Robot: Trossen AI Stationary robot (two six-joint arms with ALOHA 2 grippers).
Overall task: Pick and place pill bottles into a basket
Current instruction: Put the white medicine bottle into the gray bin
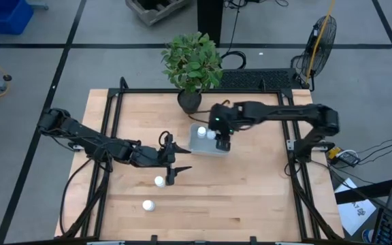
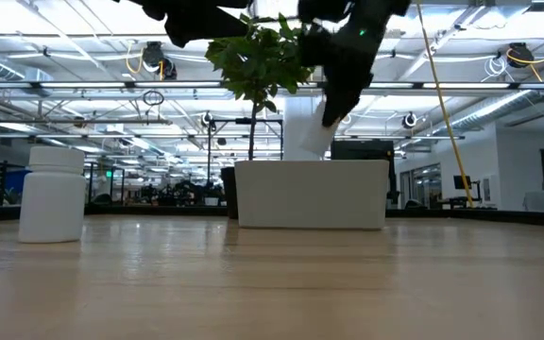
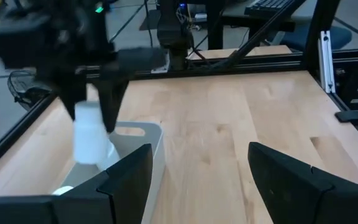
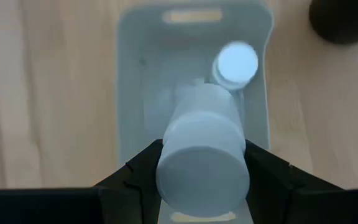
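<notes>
Right gripper (image 1: pixel 222 141) above the basket (image 1: pixel 208 150), fingers clamped on a pill bottle (image 4: pixel 202 160) held over the basket's inside, clear of its floor. Seen from the low view, held bottle (image 2: pixel 314 132) hanging tilted just above the basket's rim (image 2: pixel 312 194). One more bottle upright inside the basket at its far left (image 1: pixel 201 131) end; from the right wrist, only one cap (image 4: pixel 236 64) clear beyond the held bottle.

Left gripper (image 1: pixel 175 164) well above the table (image 1: pixel 250 190), left of the basket and near it, fingers (image 3: pixel 127 180) apart and holding nothing. From its wrist view, the right gripper with its bottle (image 3: pixel 91 134) visible over the basket (image 3: pixel 143 144).

Two bottles loose on the wood: one (image 1: pixel 159 181) just nearer than the left gripper, another (image 1: pixel 148 205) farther toward the near edge. One of them (image 2: pixel 52 195) upright at the left in the low view.

Potted plant (image 1: pixel 192 64) at the far edge, just beyond the basket.
</notes>
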